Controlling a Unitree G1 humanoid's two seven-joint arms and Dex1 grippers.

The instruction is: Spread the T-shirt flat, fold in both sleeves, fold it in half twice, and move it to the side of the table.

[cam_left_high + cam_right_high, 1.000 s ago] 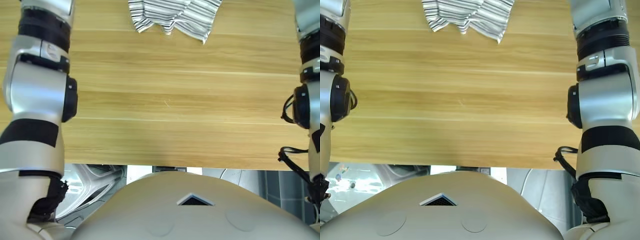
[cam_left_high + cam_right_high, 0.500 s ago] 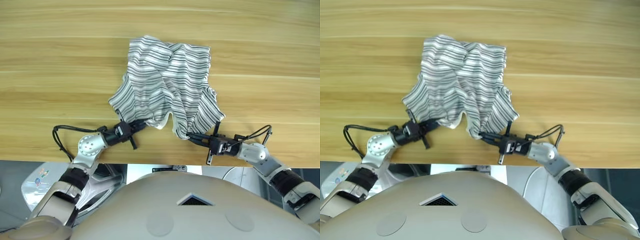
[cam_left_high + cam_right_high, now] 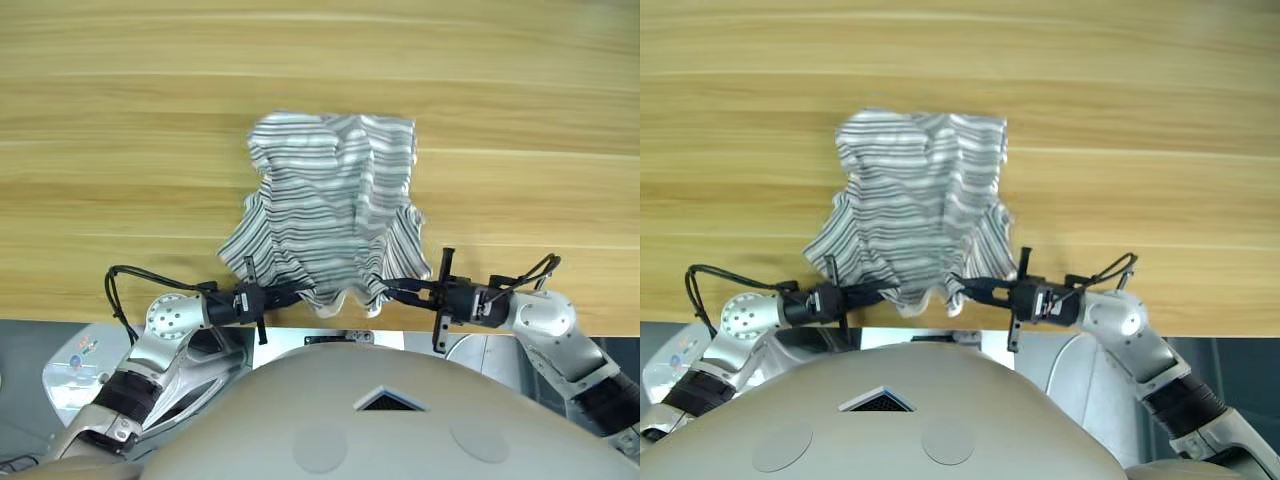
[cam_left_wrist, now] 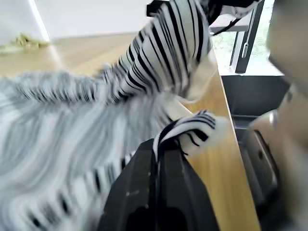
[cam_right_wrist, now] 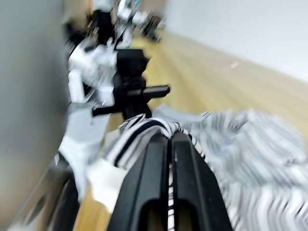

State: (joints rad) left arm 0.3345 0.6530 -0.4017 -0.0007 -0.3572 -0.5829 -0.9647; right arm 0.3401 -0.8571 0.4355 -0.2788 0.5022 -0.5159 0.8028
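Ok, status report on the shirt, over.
Both shut: left pincer and right pincer hold the T-shirt by its shoulders. T-shirt rumpled, not yet flat. Collar end at the table near edge.

The two eye views look steeply down from the head, over the near edge of the surface (image 3: 120, 100), and face forward. They share almost the same scene; in the right eye view everything sits a little more to the left.

Each wrist camera sits just behind its own tool and looks along the fingers, very near to the shirt (image 3: 330, 200). The left wrist view looks past the left tool (image 4: 156, 147) along the near edge. The right wrist view looks past the right tool (image 5: 169, 139) in the opposite direction. All views share the collar end of the shirt.
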